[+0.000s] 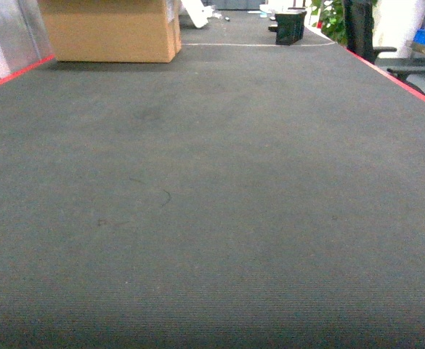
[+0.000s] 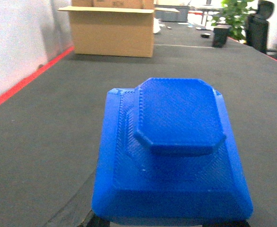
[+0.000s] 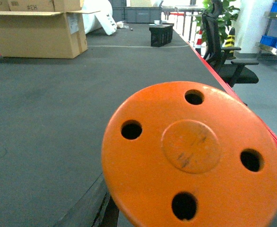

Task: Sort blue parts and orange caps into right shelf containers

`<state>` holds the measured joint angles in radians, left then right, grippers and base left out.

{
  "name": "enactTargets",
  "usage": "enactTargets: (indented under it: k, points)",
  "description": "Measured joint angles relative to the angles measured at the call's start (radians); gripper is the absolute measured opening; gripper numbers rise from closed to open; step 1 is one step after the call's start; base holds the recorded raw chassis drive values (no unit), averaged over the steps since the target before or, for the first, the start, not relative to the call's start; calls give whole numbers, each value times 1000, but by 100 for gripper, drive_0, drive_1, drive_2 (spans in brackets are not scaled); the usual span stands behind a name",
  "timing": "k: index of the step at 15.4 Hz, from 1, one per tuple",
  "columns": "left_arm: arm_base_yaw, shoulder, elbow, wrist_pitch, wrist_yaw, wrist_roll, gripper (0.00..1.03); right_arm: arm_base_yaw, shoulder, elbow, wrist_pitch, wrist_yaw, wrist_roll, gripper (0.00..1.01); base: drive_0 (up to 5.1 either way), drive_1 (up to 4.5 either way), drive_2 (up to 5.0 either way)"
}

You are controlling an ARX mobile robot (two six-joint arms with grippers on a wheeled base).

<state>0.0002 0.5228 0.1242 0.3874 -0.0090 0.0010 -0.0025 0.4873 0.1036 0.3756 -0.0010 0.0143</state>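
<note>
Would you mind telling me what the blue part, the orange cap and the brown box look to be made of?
The blue part looks like matte plastic, probably 3D-printed: fine layered ridges run across its faces. The orange cap seems to be smooth moulded plastic with a soft sheen, four round holes and faint scuffs on its raised centre. The brown box is plainly cardboard, dull tan with folded flaps.

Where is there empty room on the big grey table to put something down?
The wide dark grey felt table lies bare from the near edge up to the brown cardboard box at the far left and the small black crate at the far right. Only that far end is crowded.
</note>
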Motion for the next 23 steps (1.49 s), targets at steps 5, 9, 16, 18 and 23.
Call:
enactTargets:
  k: [5, 9, 16, 18, 23]
  points:
    - [-2, -109, -56, -55, 9, 0, 42, 2, -106, -48, -60, 1, -5, 45, 0, 0, 0]
    - [-2, -188, -80, -105, 9, 0, 42, 2, -182, -68, -114, 1, -6, 45, 0, 0, 0]
    - [0, -515, -113, -384, 9, 0, 42, 2, -482, -90, -391, 3, -8, 45, 0, 0, 0]
    - [1, -513, -114, -395, 7, 0, 42, 2, -482, -90, -377, 0, -8, 45, 0, 0, 0]
    - [0, -514, -113, -396, 8, 0, 42, 2, -483, -90, -382, 0, -8, 45, 0, 0, 0]
